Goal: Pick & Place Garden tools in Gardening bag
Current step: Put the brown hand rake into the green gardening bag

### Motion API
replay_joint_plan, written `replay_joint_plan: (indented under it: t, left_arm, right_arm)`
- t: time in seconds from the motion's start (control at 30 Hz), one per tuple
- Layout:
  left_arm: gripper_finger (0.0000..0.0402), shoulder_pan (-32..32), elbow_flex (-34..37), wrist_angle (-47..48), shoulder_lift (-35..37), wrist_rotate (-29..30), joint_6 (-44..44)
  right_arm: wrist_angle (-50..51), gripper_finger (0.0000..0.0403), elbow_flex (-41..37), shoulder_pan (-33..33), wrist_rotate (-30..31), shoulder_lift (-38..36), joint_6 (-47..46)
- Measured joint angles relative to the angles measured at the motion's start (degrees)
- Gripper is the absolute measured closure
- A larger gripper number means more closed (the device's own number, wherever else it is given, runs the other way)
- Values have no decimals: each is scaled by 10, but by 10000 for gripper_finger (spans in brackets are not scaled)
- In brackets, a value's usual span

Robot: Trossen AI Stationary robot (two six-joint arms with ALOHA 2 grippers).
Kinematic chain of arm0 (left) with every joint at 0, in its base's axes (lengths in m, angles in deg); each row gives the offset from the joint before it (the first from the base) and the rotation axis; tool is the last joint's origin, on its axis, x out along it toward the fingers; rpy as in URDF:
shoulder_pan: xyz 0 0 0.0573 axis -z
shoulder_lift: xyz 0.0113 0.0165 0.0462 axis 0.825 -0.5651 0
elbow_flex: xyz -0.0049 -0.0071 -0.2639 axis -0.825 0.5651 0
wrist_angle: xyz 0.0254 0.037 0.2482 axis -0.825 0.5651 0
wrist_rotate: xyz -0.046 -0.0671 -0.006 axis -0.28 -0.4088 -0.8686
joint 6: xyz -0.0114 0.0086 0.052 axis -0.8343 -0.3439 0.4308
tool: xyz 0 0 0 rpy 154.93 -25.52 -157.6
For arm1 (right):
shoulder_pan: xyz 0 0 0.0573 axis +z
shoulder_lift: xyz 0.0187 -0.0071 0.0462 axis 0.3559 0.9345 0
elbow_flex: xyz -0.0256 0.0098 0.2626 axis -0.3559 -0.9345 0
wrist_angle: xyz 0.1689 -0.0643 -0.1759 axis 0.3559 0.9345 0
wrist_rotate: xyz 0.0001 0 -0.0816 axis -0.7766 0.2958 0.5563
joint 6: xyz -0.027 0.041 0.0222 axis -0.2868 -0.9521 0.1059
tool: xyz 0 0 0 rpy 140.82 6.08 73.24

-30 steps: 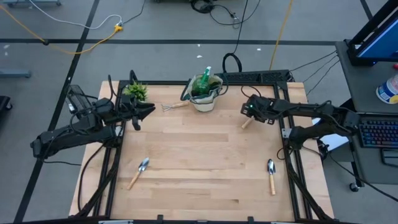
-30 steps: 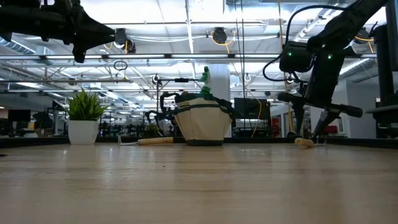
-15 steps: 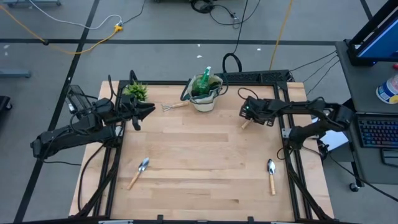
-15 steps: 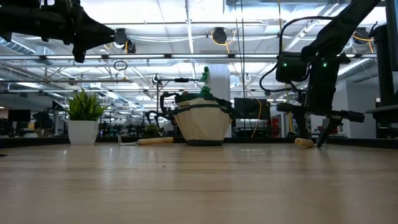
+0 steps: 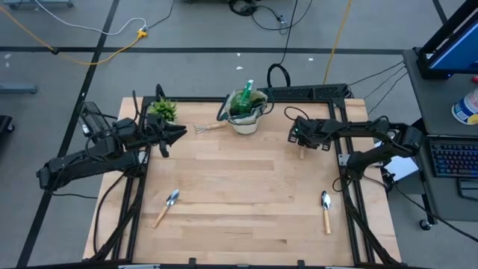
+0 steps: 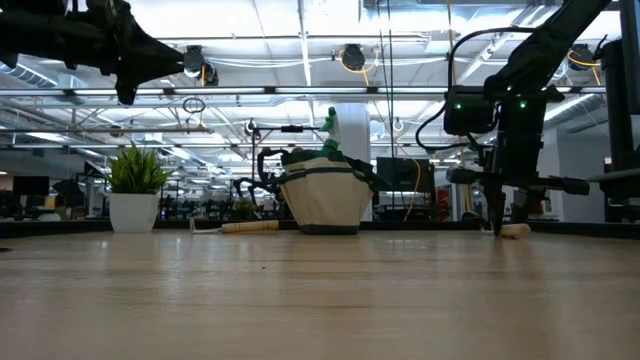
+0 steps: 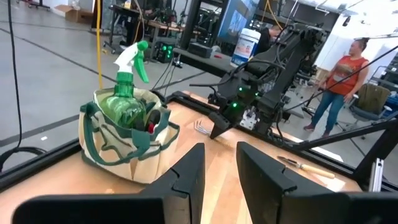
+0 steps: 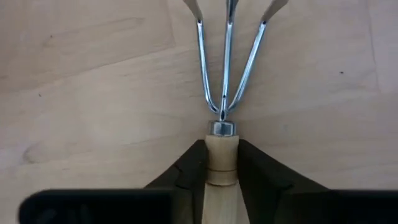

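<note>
Fork handle (image 8: 221,163) between right jaws
</note>
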State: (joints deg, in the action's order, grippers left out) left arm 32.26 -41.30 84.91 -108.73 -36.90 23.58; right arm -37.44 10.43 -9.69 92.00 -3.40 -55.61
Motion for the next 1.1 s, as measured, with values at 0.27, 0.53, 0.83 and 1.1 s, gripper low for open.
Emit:
replay_joint_plan:
  t: [0.27,0.53,0.83,1.1]
  left_arm:
    - [305,0,0,14,0,0,-13]
    - [305,0,0,14,0,-1,-7]
    - [305,0,0,14,0,12,-2]
    - [305,0,0,14,0,14,9]
  right_arm:
    - [-5,346,-1,0,-4,-6,33]
    - [-51,346,-3,14,8,-93,60]
    - [-254,346,-2,26,10,-187,130]
    - [-432,346,-2,25,-7,-197,232]
